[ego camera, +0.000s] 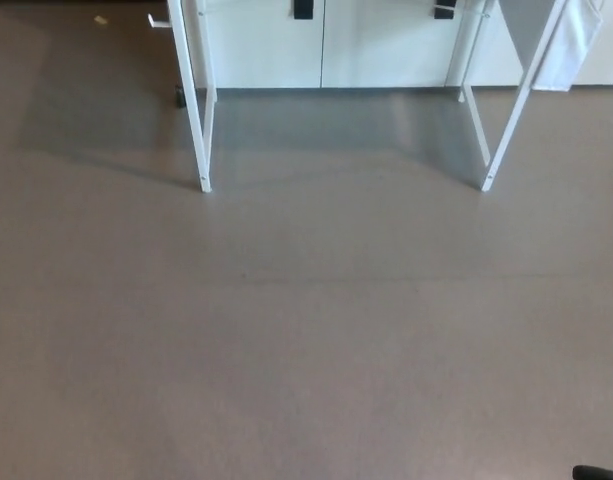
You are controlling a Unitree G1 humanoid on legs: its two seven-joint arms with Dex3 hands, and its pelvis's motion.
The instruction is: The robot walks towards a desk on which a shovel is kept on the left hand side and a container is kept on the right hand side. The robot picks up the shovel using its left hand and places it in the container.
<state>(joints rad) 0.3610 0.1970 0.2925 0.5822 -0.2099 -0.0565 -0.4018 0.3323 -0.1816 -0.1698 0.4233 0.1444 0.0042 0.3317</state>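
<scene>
Only the white legs of the desk show at the top of the head view: the left leg [194, 100] and the right leg [511, 110]. The desk top, the shovel and the container lie above the frame's edge and are hidden. A small black tip [598, 473] pokes in at the bottom right corner; I cannot tell what part of the robot it is. Neither hand shows.
Grey-brown floor [306, 330] fills most of the view. White cabinets [326, 45] with dark handles stand behind the desk. A white cloth [576, 45] hangs at the top right. A small castor [180, 97] sits beside the left leg.
</scene>
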